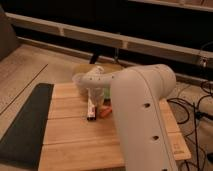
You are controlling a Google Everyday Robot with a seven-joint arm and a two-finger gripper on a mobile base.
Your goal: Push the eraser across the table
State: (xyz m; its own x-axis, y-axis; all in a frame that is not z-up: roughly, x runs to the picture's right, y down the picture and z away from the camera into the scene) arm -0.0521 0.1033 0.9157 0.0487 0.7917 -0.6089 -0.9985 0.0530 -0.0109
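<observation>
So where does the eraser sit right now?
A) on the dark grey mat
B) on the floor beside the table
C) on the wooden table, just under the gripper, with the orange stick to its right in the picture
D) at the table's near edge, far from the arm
C: the eraser lies on the plank table directly below the gripper, and the orange stick is right beside it; the mat carries nothing.

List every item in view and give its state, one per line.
gripper: lowered over the far end of the eraser, jaws shut, nothing seen held
eraser: lying flat on the table
orange marker: lying flat right of the eraser
table: plank top, bare at the front
dark mat: flat beside the table's left edge
</observation>
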